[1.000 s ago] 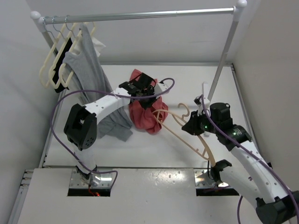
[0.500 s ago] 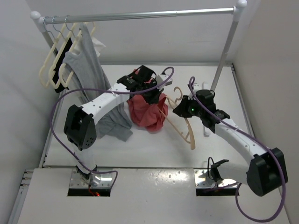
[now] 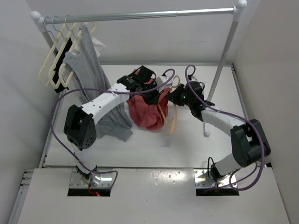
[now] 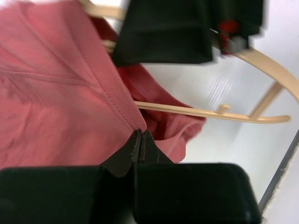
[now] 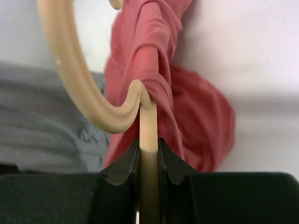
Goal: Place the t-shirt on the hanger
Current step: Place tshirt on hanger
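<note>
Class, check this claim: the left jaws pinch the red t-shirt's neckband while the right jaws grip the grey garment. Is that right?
Not quite. The right jaws are shut on the hanger, not the grey garment, which only shows behind it; the right wrist view makes this plain. The left jaws do pinch the t-shirt at its neckband.

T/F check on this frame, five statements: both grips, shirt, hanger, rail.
1. The left gripper has its jaws shut on the t-shirt collar. True.
2. The right gripper has open jaws and holds nothing. False: its jaws clamp the hanger.
3. The t-shirt hangs from the rail. False: it is bunched below the left gripper, off the rail.
4. A grey garment hangs at the rail's left end. True.
5. The hanger touches the t-shirt. True.
</note>
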You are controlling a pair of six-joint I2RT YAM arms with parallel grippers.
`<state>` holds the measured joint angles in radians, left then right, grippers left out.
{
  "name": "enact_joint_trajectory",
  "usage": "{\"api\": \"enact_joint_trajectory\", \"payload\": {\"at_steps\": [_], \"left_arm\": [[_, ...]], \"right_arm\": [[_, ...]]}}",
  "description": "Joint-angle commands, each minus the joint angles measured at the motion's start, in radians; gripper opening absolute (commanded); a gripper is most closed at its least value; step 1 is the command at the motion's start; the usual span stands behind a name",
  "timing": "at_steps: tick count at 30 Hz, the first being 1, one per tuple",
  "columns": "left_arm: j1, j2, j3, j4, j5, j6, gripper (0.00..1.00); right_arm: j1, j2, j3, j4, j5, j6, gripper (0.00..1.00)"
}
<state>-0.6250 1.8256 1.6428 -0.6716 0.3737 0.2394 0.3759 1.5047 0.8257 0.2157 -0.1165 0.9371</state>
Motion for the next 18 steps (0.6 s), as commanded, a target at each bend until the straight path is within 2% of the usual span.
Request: {"api": "enact_joint_trajectory", "payload": {"at_steps": [1,12,18], "left_arm": [[0.011,-0.068,-0.013,-0.055,0.037,0.063,0.00],[0.011,-0.077,-0.112,-0.065,0.103,0.084,0.00],[0.011,-0.106,-0.222,-0.086,0.077,0.213,0.00]], "right_arm": [[-0.002,0.038,0.115,0.172,0.141,0.071,0.00],[0.018,0.221,0.199,0.310,0.164,0.161,0.00],[0.009,0.252,0.190,0.373,0.134,0.253,0.00]]}}
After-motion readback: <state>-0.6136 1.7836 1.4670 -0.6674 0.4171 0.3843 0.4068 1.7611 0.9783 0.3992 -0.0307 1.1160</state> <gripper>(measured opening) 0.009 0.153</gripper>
